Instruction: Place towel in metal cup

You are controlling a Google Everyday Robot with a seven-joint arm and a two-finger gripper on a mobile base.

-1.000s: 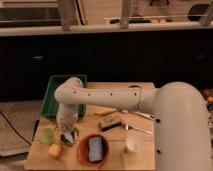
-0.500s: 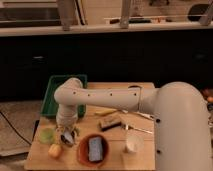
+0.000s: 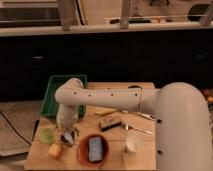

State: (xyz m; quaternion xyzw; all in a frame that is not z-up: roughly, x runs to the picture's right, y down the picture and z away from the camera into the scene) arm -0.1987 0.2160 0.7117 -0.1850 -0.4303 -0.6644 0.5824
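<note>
no legible text, labels, brands or numbers on anything, gripper (image 3: 67,136) down low at the table's (image 3: 116,159) 8 o'clock, at 3 o'clock of the green cup (image 3: 47,135)

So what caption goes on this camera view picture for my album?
Robot gripper low over the wooden table, between a green cup and a red bowl.
</note>
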